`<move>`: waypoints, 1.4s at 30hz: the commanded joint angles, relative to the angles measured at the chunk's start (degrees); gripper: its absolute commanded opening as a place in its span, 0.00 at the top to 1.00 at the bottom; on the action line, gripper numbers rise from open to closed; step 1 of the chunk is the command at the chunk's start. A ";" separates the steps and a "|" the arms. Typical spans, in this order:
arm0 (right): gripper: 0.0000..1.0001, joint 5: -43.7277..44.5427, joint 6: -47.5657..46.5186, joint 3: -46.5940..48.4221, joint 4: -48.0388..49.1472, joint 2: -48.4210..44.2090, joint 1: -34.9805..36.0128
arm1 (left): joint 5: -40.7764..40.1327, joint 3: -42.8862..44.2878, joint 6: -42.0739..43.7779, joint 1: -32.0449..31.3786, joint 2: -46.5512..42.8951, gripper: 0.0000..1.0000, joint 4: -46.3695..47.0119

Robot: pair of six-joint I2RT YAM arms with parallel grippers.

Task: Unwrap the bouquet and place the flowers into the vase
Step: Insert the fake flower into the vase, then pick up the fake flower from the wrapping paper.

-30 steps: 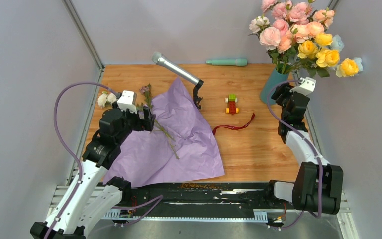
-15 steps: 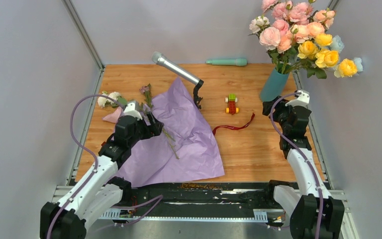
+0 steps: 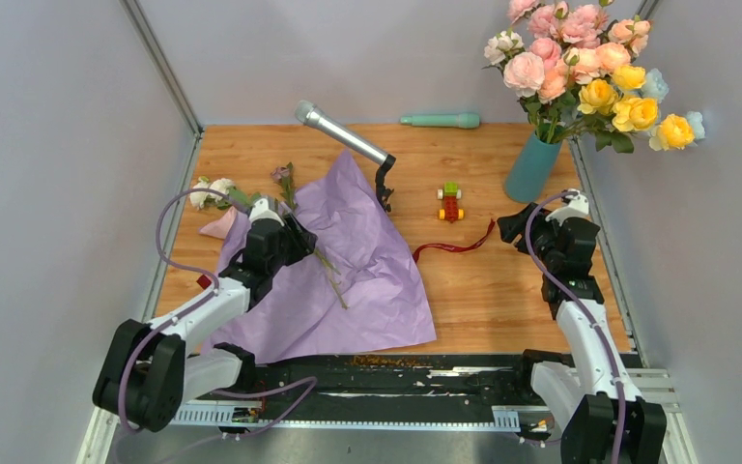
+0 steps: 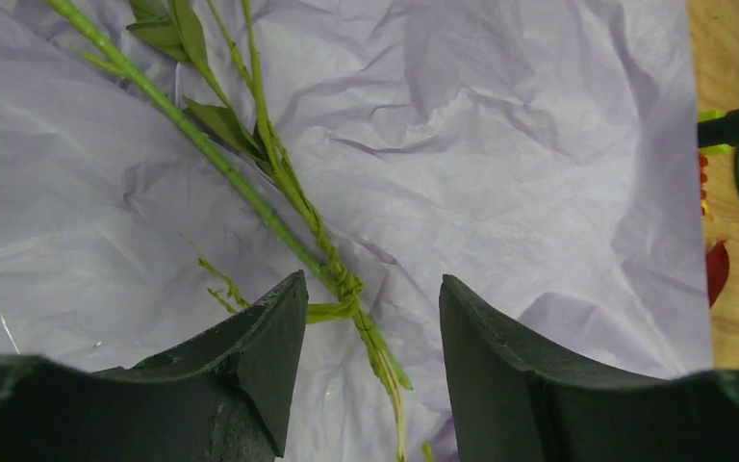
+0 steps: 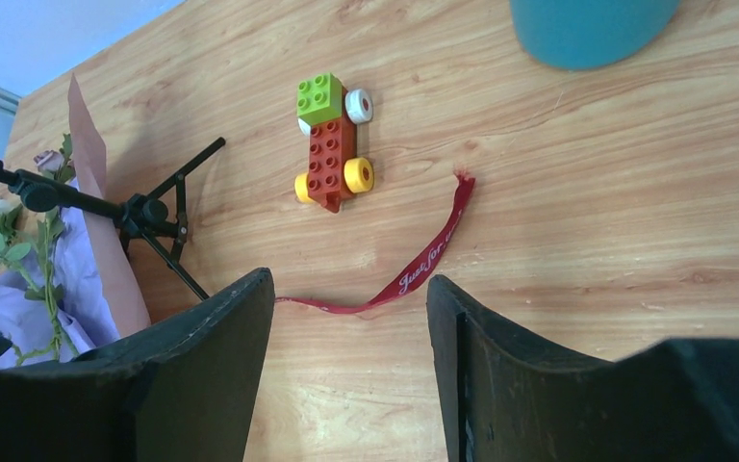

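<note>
Left gripper (image 4: 373,289) hung low over the paper (image 4: 539,144), fingers (image 4: 260,337) partly spread. They straddled loose green stems (image 4: 279,207) with no pinch on them. Right gripper (image 5: 351,289) was spread too, empty, above the ribbon (image 5: 433,252). Flowers (image 3: 580,58) stood in the vase (image 3: 531,166), far right.
</note>
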 commanded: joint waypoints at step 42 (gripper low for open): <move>0.44 -2.63 1.29 2.78 -0.54 1.44 0.19 | -0.13 4.63 -2.68 3.88 22.44 0.66 16.12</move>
